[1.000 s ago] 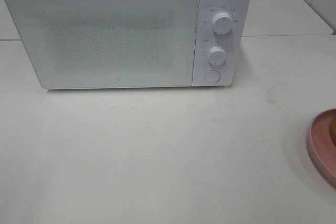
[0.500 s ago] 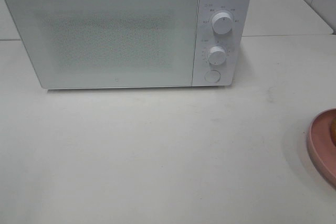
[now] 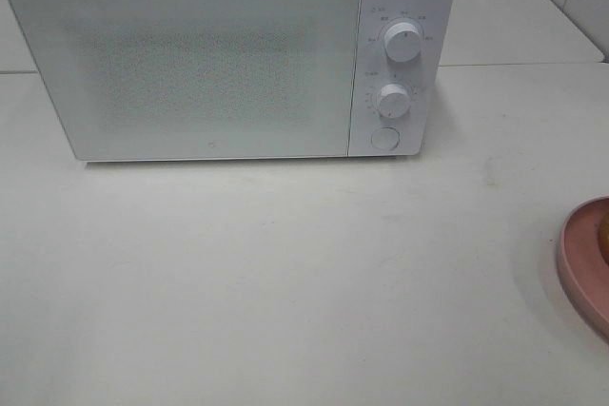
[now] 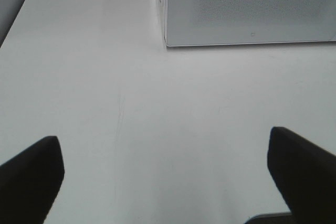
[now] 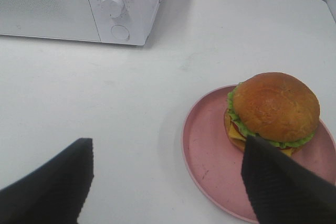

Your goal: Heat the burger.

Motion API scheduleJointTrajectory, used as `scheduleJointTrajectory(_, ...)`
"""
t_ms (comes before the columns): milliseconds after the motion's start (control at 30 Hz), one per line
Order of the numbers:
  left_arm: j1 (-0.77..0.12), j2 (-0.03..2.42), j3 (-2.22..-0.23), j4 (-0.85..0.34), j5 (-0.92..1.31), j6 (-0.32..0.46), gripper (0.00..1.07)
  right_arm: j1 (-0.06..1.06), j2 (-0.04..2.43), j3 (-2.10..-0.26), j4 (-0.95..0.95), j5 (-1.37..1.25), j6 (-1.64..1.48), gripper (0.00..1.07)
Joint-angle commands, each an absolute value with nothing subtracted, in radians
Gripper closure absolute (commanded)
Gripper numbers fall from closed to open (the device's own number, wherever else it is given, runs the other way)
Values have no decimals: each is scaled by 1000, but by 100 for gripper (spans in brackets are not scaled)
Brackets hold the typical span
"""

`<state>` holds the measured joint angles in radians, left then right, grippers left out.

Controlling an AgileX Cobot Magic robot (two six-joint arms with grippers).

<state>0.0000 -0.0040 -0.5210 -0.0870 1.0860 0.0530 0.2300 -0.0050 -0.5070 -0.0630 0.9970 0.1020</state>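
Note:
The burger [image 5: 274,106], with a golden-brown bun, green lettuce and yellow cheese, sits on a pink plate [image 5: 207,153] in the right wrist view. My right gripper [image 5: 167,156] is open and holds nothing; one finger [image 5: 278,182] shows in front of the plate's near side. In the exterior high view only a sliver of the burger [image 3: 605,235] and part of the plate [image 3: 579,268] show at the right edge. My left gripper [image 4: 164,148] is open over bare table, short of the microwave [image 4: 247,9]. Neither gripper shows in the exterior high view.
The white microwave [image 3: 219,54] stands at the back of the table with its door shut. Two knobs [image 3: 402,43] and a round button [image 3: 383,138] are on its right panel. The white table [image 3: 285,282] stretches in front of it.

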Motion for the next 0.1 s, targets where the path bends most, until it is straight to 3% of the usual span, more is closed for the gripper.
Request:
scheduleJointTrajectory(33,5,-29,-519,-92,1073,46,9,222,-34,-503,-61,995,86,31)
scheduleJointTrajectory(100,5,-29,-519,-92,1073,46,9,222,-34,-503,-61,995,86,31)
